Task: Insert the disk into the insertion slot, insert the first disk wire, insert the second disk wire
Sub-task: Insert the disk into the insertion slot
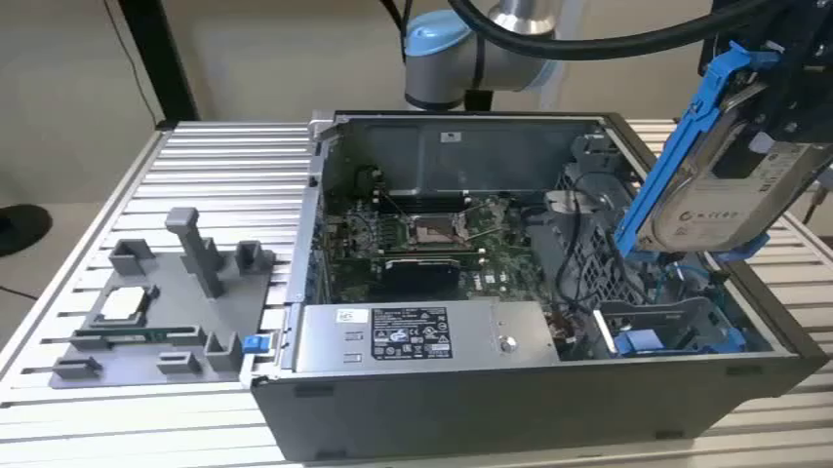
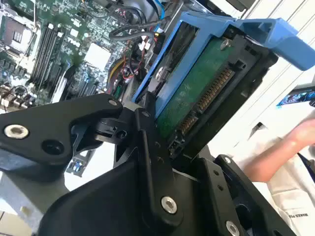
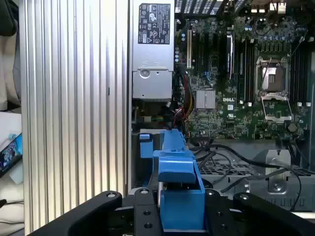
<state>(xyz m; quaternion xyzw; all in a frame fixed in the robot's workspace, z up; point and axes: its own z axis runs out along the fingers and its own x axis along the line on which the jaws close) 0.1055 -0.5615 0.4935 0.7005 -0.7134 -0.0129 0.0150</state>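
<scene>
One gripper [image 3: 178,202] is clamped on the disk [image 1: 723,195], holding it in the air over the case [image 1: 521,414] at the exterior view's right. The disk's long side leans from 1 o'clock down to 7 o'clock. The insertion slot [image 1: 670,330] sits close under its low end, at about 6 o'clock. The arm [image 1: 450,44] reaches over from behind the case.

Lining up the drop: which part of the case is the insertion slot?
In the open computer case, find the silver power-supply box along the near wall. The insertion slot is the grey bay beside it, toward the exterior view's right, marked by blue plastic pieces.
</scene>
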